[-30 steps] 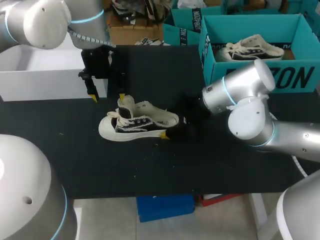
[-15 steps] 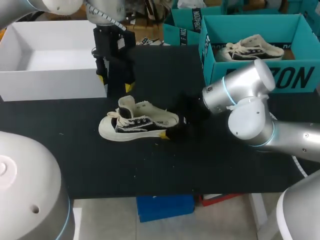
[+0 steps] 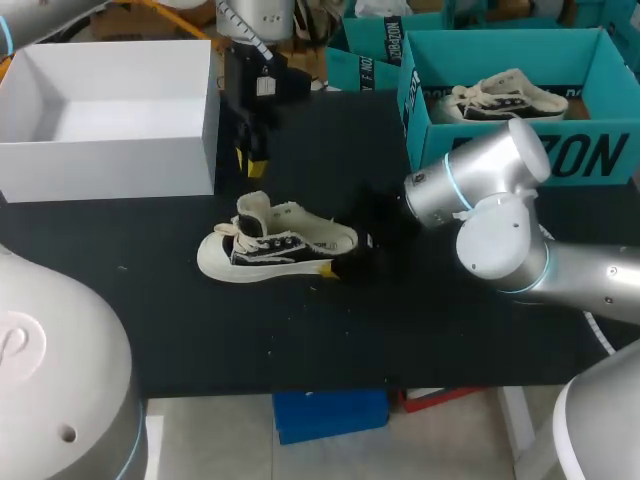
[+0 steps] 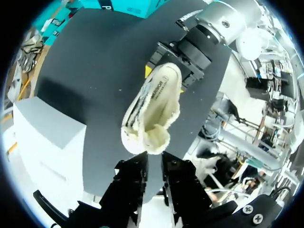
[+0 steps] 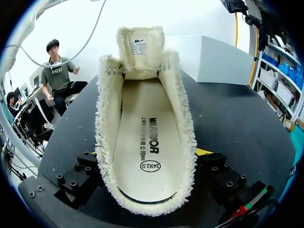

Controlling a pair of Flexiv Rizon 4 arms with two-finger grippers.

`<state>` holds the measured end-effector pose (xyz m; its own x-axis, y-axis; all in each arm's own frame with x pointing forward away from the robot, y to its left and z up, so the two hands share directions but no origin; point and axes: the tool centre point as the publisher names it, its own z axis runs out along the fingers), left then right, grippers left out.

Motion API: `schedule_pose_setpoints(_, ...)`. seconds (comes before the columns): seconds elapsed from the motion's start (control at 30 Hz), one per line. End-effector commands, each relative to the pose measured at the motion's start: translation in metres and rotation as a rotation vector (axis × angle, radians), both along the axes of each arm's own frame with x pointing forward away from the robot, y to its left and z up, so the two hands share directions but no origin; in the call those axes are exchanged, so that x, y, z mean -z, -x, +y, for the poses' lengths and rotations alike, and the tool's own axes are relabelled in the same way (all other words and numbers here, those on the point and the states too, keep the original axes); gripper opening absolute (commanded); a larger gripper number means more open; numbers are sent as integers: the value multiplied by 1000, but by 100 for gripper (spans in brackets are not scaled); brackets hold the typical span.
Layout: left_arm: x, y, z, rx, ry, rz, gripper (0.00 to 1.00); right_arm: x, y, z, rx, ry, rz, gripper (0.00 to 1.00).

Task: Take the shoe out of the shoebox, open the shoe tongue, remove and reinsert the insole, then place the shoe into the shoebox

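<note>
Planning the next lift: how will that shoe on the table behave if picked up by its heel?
The shoe is probably light: a low canvas sneaker. Its fleecy lining and upright tongue look floppy, so the upper may squash when squeezed. The rubber sole looks stiffer, so held at the heel, where the right hand sits, the toe should droop little.

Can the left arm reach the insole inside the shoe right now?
Probably yes. The left end effector hangs above the shoe with nothing between. The tongue is folded up, the insole lies bare, and the right end effector holds the shoe steady.
</note>
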<state>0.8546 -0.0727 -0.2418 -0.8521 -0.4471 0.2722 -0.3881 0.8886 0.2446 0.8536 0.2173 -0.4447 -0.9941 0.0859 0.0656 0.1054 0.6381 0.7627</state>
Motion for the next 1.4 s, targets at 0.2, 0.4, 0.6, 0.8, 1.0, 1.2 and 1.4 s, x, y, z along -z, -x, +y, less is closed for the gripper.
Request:
schedule_pose_setpoints(0.2, 0, -6, -3, 644, -49, 169, 0, 1, 0, 1, 2, 1, 0, 0)
schedule_pose_setpoints(0.4, 3, 6, -23, 690, -7, 62, 0, 1, 0, 1, 2, 1, 0, 0)
schedule_pose_setpoints(0.6, 14, 15, -53, 691, 65, 8, 0, 1, 0, 1, 2, 1, 0, 0)
schedule_pose_setpoints(0.8, 29, 14, -62, 694, 99, -4, 0, 1, 0, 1, 2, 1, 0, 0)
schedule_pose_setpoints(1.0, 35, 10, -55, 643, 171, -23, 0, 1, 0, 1, 2, 1, 0, 0)
schedule_pose_setpoints(1.2, 36, 11, -55, 639, 212, -100, 0, 1, 0, 1, 2, 1, 0, 0)
schedule_pose_setpoints(1.4, 37, 12, -56, 642, 216, -102, 0, 1, 0, 1, 2, 1, 0, 0)
